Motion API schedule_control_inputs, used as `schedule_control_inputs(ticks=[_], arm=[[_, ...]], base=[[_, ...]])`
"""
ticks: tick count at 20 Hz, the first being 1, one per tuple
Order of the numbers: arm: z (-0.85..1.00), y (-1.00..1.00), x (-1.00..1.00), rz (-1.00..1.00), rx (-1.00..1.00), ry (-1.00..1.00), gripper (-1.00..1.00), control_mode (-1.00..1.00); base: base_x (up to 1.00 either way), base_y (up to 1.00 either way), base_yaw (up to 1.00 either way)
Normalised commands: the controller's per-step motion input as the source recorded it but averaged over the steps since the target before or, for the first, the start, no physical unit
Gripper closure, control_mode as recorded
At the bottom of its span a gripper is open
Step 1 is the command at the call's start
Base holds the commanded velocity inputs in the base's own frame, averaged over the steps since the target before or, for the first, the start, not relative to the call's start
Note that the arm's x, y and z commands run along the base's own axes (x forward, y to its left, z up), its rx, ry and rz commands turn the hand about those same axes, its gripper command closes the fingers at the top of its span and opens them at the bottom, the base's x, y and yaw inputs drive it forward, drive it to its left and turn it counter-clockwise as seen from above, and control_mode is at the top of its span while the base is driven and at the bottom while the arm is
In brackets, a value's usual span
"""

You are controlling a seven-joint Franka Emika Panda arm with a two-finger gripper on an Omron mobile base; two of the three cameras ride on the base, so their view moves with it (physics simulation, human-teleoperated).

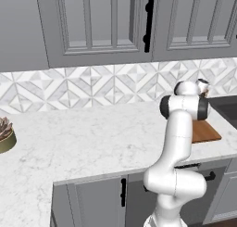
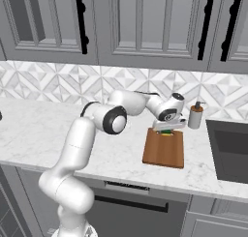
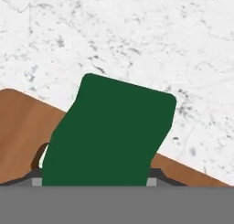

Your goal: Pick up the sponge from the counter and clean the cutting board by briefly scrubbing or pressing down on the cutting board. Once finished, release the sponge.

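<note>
Sponge (image 3: 112,134) sat right up against the hand camera, dark green face toward the lens, clamped between the gripper (image 2: 167,130) jaws. Jaws were closed on it, held apart by its width, finger tips barely visible at its lower corners in the hand view.

From the right base view, gripper pointed down over the far edge of the cutting board (image 2: 164,150), with a sliver of green and yellow showing at its tip, right at the board's surface. Could not tell whether the sponge was pressed onto the wood or just above it.

Below and behind the sponge in the hand view: reddish-brown board on both sides, its edge cutting diagonally across, white marble counter (image 3: 137,35) beyond that edge. Small dark loop showed on the board beside the sponge's lower left corner; too little visible to say what it was.

Just beside the gripper, on its sink side, stood a soap dispenser (image 2: 195,116), upright on the counter, apart from the board. Past that, further out, a dark sink (image 2: 230,149) was set into the worktop.

Behind the gripper: patterned grey-white backsplash (image 2: 58,81), grey wall cabinets (image 2: 145,23) with black handles above it.

Left base view: the arm's elbow blocked most of the gripper; one corner of the board (image 1: 206,131) showed past it. Well away on the opposite side of the counter from the gripper, a bowl with a plant (image 1: 5,135) sat at the frame edge.
</note>
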Motion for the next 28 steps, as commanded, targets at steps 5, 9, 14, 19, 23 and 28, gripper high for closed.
schedule_control_inputs(ticks=[5, 9, 14, 19, 23, 28], arm=[[-0.54, -0.54, -0.94, -0.07, 0.10, 0.00, 1.00, -1.00], [-0.41, -0.27, -0.96, -0.02, 0.00, -0.05, 1.00, -1.00], [-0.17, 0.02, -0.92, 0.00, -0.16, -0.19, 1.00, -1.00], [-0.32, 0.26, -0.73, 0.00, -0.20, -0.16, 1.00, -1.00], [-0.05, 0.17, -0.99, -0.01, -0.14, -0.20, 1.00, -1.00], [-0.04, -0.01, -0.76, -0.05, -0.03, -0.08, 1.00, -1.00]], base=[[0.00, 0.00, 0.00], [0.00, 0.00, 0.00], [0.00, 0.00, 0.00], [0.00, 0.00, 0.00], [0.00, 0.00, 0.00], [0.00, 0.00, 0.00]])
